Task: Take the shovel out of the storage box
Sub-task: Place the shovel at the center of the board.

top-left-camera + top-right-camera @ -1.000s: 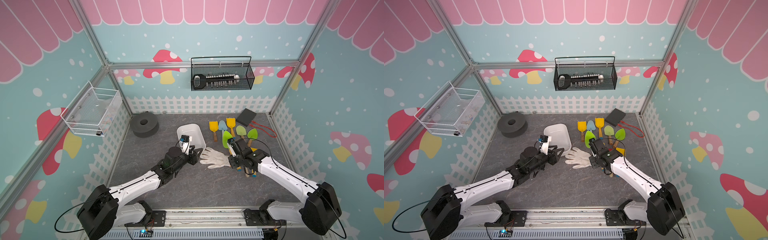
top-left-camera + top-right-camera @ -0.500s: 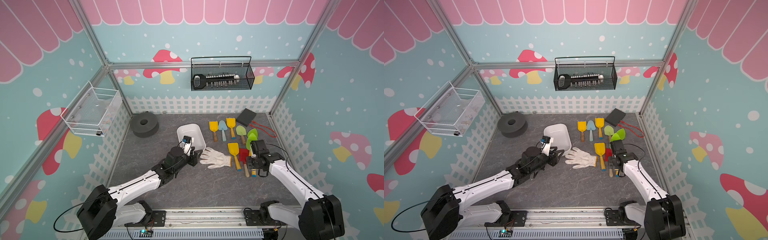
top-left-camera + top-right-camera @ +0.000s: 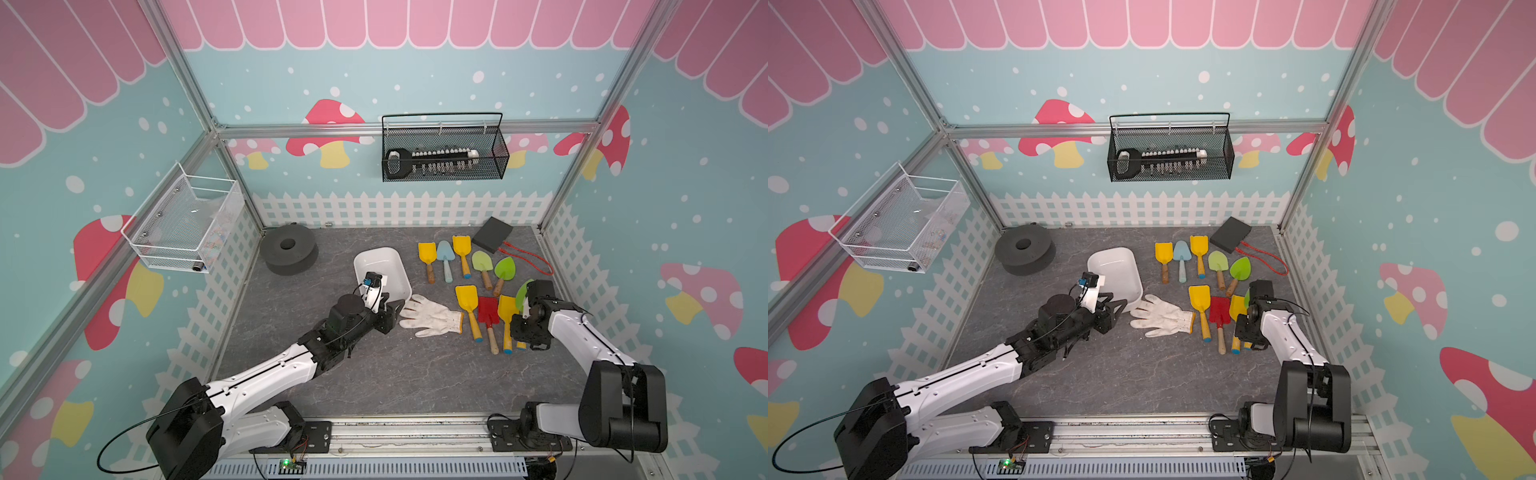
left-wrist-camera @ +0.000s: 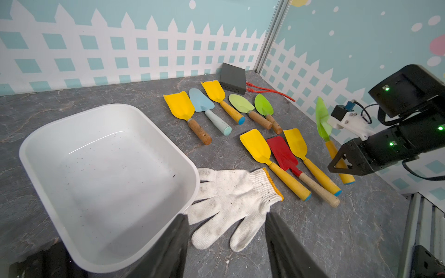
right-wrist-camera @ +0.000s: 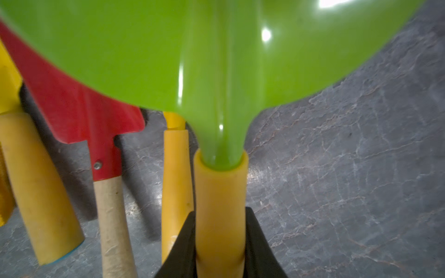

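Currently: green shovel (image 4: 322, 120) — clear of the empty storage box (image 4: 106, 168), blade up, yellow handle pinched by the right gripper (image 5: 220, 240) beside the laid-out shovels (image 4: 297, 144). Left gripper (image 4: 226, 240) spread over the work glove (image 4: 231, 192). Next, likely — lower, lay flat, release.

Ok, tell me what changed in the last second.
The right gripper, shut on the yellow handle of the green shovel, carried it rightward from beside the white glove to beyond the red shovel. The left gripper stayed open by the storage box; box and glove did not move.
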